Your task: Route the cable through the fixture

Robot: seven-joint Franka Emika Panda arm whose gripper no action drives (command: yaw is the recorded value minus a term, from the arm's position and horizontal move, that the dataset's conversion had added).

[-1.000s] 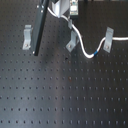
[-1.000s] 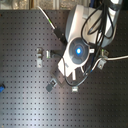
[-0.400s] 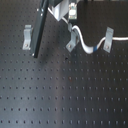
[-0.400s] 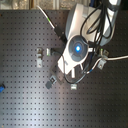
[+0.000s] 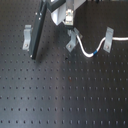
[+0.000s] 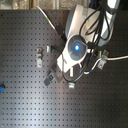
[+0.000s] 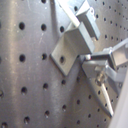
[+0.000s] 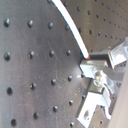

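In the first exterior view the white cable [image 5: 87,51] enters from the right, passes the right clip [image 5: 107,41], shows its blue band [image 5: 95,51], and curves up to the middle fixture [image 5: 71,42]. My gripper [image 5: 70,26] hangs just above that fixture, holding the cable partway along its length. The second wrist view shows the cable [image 8: 70,22] running into the fingertips [image 8: 95,62], with a clip [image 8: 92,107] close by. The same clip [image 7: 75,37] lies beside the fingers [image 7: 112,57] in the first wrist view. In the second exterior view the arm [image 6: 76,47] hides the gripper.
A long black bar [image 5: 40,32] leans across the perforated board between the left clip [image 5: 27,37] and the middle one. In the second exterior view small grey brackets [image 6: 40,57] stand left of the arm, and a blue item [image 6: 1,90] sits at the second exterior view's left edge.
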